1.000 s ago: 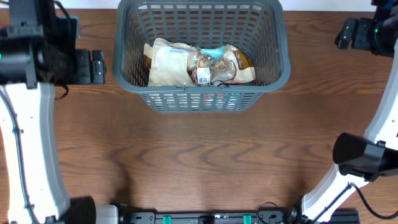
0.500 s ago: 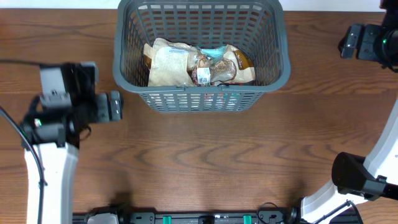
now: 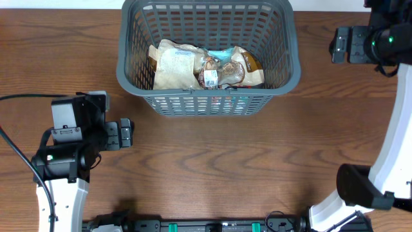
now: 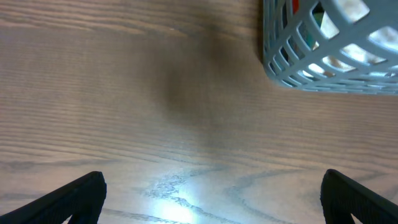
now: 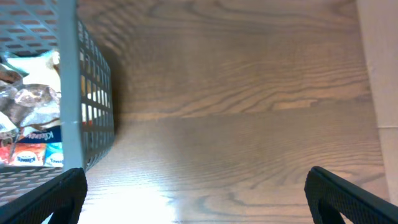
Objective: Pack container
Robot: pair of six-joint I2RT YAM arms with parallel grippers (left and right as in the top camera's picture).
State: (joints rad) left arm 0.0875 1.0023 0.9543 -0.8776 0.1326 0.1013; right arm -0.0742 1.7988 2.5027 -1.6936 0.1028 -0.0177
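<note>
The dark grey slotted container (image 3: 291, 61) stands at the back middle of the table and holds several snack packets (image 3: 205, 66). Its corner shows in the left wrist view (image 4: 323, 62) and its side wall in the right wrist view (image 5: 73, 106). My left gripper (image 3: 126, 133) is open and empty over bare wood, in front of and to the left of the container. My right gripper (image 3: 341, 44) is open and empty, to the right of the container near the table's far edge.
The wooden table (image 3: 212, 161) lies in front of the container. The table's pale right edge (image 5: 379, 68) shows in the right wrist view.
My left arm has moved toward the front and slightly right. My right gripper has moved left, closer to the container's right side.
</note>
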